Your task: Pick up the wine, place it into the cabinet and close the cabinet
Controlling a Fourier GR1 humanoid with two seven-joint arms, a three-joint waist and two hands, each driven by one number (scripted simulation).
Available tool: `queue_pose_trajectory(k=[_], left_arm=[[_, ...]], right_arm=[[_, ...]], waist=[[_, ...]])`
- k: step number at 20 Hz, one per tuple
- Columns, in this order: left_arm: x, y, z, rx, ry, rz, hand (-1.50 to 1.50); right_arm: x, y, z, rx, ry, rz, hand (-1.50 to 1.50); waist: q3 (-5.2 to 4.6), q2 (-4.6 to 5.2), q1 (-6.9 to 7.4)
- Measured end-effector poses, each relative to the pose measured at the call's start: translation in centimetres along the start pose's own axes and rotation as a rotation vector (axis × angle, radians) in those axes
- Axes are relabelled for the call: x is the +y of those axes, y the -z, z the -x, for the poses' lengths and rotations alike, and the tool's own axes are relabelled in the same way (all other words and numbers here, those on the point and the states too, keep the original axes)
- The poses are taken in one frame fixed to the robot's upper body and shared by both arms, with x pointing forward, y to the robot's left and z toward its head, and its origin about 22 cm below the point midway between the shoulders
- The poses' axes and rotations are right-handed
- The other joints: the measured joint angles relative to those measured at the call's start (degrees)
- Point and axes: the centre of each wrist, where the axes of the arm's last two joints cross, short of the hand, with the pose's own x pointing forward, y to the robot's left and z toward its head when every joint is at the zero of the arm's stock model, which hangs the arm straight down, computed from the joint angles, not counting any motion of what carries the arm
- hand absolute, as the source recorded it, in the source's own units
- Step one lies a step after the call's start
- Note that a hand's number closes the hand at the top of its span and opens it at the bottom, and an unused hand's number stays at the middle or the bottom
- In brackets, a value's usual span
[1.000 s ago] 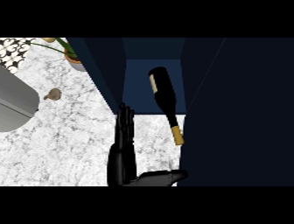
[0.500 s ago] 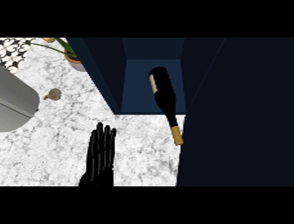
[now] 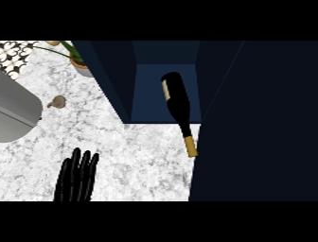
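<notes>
Presently listed, head view, one moment.

Item 1: wine bottle (image 3: 179, 106). Dark glass, a pale label on the upper body, long slim neck ending in a gold foil cap. It lies on its side, body toward the top of the frame and inside the cabinet (image 3: 165, 90), neck pointing down and slightly right. The gold tip passes the cabinet's front edge and shows over the marble tabletop (image 3: 141, 156), just beside the dark door panel (image 3: 267, 127) that fills the right of the frame.

Item 2: one black hand (image 3: 76, 177), lower left of centre, coming in from the lower edge. Which arm it belongs to cannot be told for certain; by its place at the left it is entered as the left hand. Fingers (image 3: 85, 165) straight, held close together, pointing up the frame, holding nothing. The bottle lies well apart from them, to the upper right, with bare marble between; no contact.

Item 3: cabinet. Deep blue interior, open at the front, side walls running down from the top of the frame.

Item 4: tabletop. White and grey veined marble.

Item 5: large grey rounded body (image 3: 4, 108), left edge.

Item 6: small brown object (image 3: 57, 101), just right of the grey body; kind not discernible.

Item 7: potted plant (image 3: 78, 59), upper left, green leaves, terracotta pot.

Item 8: patterned black and white tile (image 3: 8, 52), upper left corner.
</notes>
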Motion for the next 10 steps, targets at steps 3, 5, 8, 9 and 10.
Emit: queue_pose_trajectory(k=[3,5,8,9,10], left_arm=[[1.2,0.1,-1.0,-0.002,0.002,0.001,-1.50],[2.0,0.1,-1.1,-0.003,0.006,-0.005,-1.50],[3.1,-0.1,-2.1,-0.017,0.009,-0.014,-1.50],[3.5,-0.1,-2.6,-0.024,0.010,-0.022,-1.50],[4.0,0.0,-3.0,-0.030,0.016,-0.028,-1.50]], right_arm=[[0.9,0.0,0.4,0.040,0.049,-0.034,1.50],[1.4,-0.1,0.6,0.067,0.087,-0.046,1.50],[2.2,-0.1,0.8,0.107,0.124,-0.082,1.50],[2.6,-0.1,0.8,0.121,0.141,-0.097,1.50],[2.9,-0.1,1.0,0.130,0.155,-0.113,1.50]], waist=[[-0.01,-0.02,-0.04],[-0.02,-0.02,-0.07],[-0.02,-0.05,0.03],[-0.02,-0.08,0.09],[-0.02,-0.09,0.12]])
